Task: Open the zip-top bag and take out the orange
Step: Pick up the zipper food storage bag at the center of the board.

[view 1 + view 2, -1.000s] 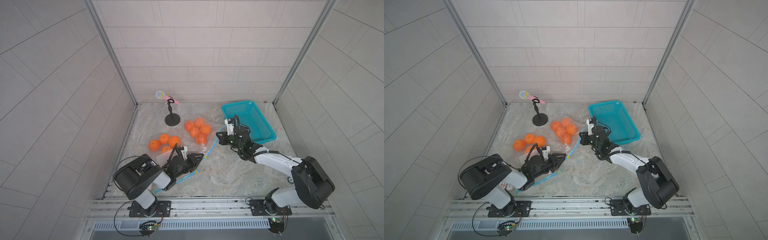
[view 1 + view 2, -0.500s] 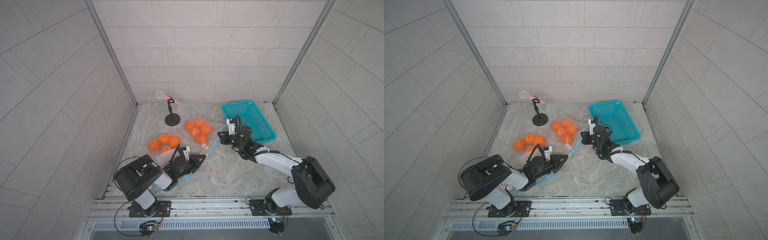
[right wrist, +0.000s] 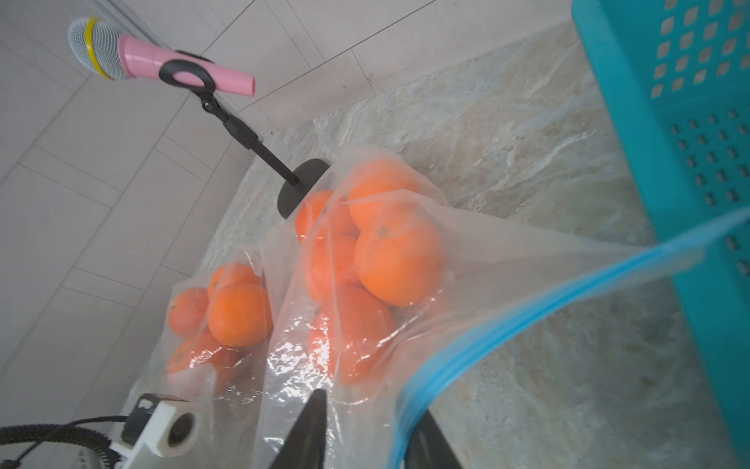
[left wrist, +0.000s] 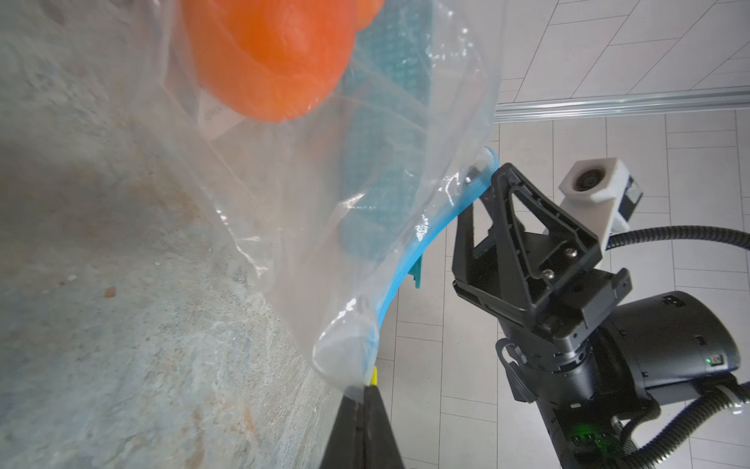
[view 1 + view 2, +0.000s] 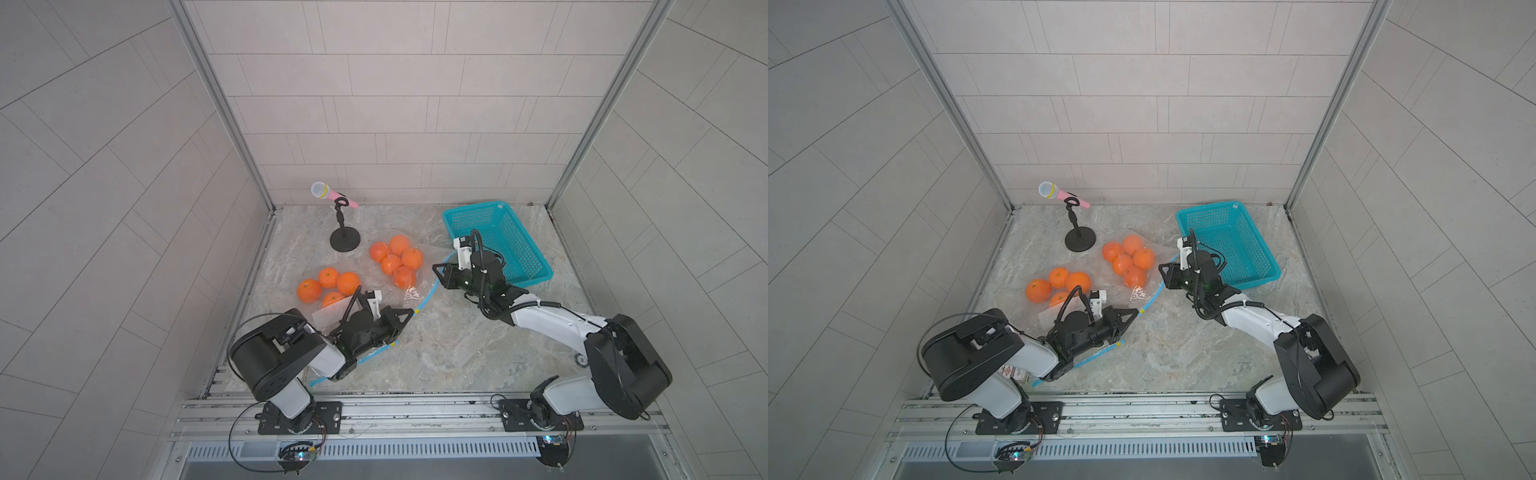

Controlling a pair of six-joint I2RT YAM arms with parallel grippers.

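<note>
Beside the teal basket, the zip-top bag lies on the marble tabletop. Its blue zip strip is the edge nearest the basket, and five oranges sit bunched deeper inside, away from it. The right gripper is just off the basket's corner with its jaws apart, and the strip passes between its fingers. At the strip's end farther from the basket, the left gripper is pinched tight on the bag's corner by a yellow tab. A second bag of oranges lies farther from the basket, and a pink microphone on a stand is well apart from it
</note>
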